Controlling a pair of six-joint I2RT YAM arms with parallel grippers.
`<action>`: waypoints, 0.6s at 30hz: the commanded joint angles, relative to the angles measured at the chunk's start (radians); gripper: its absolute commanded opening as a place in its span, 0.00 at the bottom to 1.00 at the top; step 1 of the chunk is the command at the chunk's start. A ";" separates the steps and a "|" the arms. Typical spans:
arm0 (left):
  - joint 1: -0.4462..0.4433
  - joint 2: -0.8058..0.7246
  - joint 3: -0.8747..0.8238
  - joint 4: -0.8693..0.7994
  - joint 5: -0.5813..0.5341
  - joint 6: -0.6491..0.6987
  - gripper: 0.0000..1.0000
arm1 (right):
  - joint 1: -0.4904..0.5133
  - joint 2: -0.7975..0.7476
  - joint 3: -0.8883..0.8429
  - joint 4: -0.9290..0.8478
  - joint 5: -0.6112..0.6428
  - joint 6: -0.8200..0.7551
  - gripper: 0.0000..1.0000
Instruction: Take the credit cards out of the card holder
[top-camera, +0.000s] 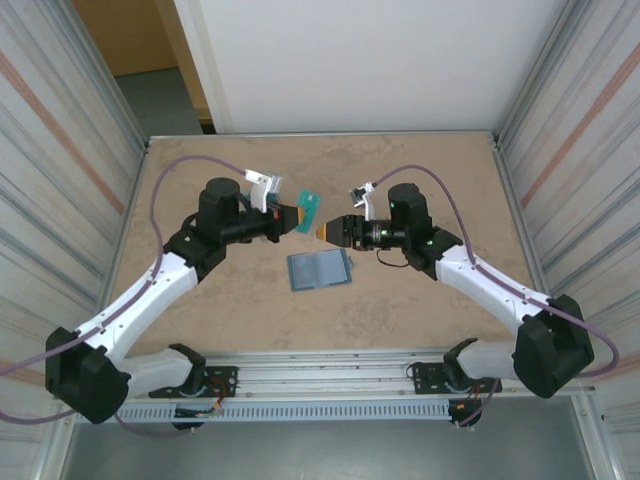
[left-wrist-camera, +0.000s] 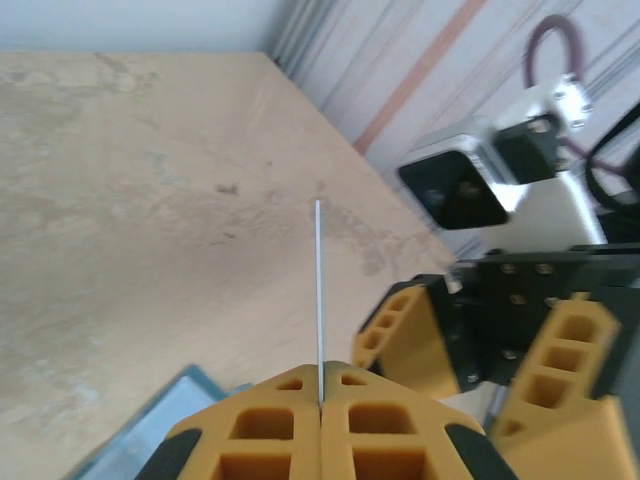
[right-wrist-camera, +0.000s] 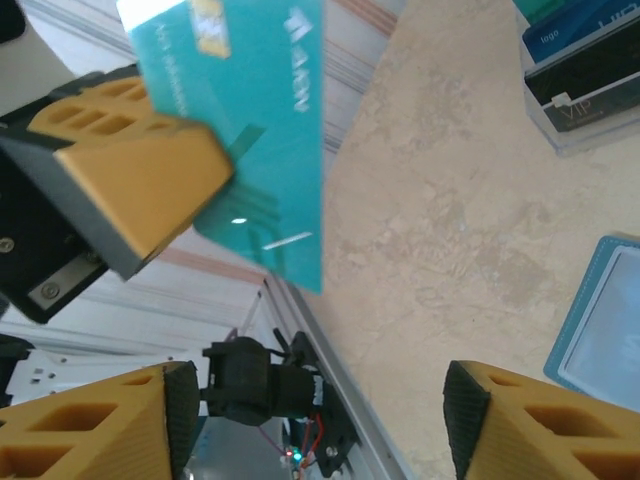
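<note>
My left gripper (top-camera: 299, 217) (left-wrist-camera: 320, 388) is shut on a teal credit card (top-camera: 311, 208), held above the table. In the left wrist view that card (left-wrist-camera: 318, 290) is edge-on, a thin pale line between the pressed orange fingers. My right gripper (top-camera: 323, 231) (right-wrist-camera: 320, 412) faces it just to the right, open, with nothing between its fingers; the card (right-wrist-camera: 262, 130) hangs beyond them. The slate-blue card holder (top-camera: 320, 269) (right-wrist-camera: 602, 322) lies flat on the table below both grippers. More green, blue and black credit cards (right-wrist-camera: 580, 55) stand together in a clear plastic box on the table.
The tan tabletop (top-camera: 420, 170) is walled by corrugated metal panels (top-camera: 570, 120) left and right. An aluminium rail (top-camera: 330, 365) with the arm bases runs along the near edge. The right gripper's orange fingers (left-wrist-camera: 415, 335) sit close beside the left gripper's tip.
</note>
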 joint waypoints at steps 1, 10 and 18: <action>0.008 -0.028 0.039 -0.125 -0.075 0.135 0.00 | 0.017 -0.018 0.046 -0.095 0.059 -0.067 0.70; 0.137 0.056 0.134 -0.241 -0.098 0.337 0.00 | 0.068 0.036 0.121 -0.313 0.228 -0.143 0.75; 0.159 0.282 0.338 -0.384 -0.248 0.602 0.00 | 0.124 0.146 0.229 -0.515 0.432 -0.177 0.73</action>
